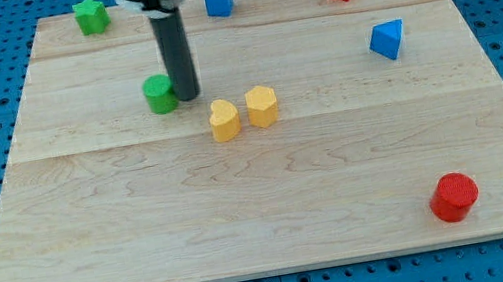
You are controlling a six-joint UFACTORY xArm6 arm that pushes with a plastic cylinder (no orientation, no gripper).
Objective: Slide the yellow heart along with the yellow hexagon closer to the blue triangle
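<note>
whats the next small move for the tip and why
Probably bring my tip down to the view's left of the yellow heart block. It sits beside the green round block, up-left of the heart; the yellow hexagon block and blue triangle block lie rightward.

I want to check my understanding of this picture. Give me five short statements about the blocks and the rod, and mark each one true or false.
1. The yellow heart and the yellow hexagon lie side by side, the heart nearer the view's left. True.
2. My tip rests against the yellow hexagon. False: it stands just to the view's right of the green cylinder, apart from both yellow blocks.
3. The blue triangle lies toward the view's right, higher than the yellow pair. True.
4. The red cylinder sits at the view's top left. False: it is near the bottom right corner.
5. The green star lies near the top left corner. True.
</note>
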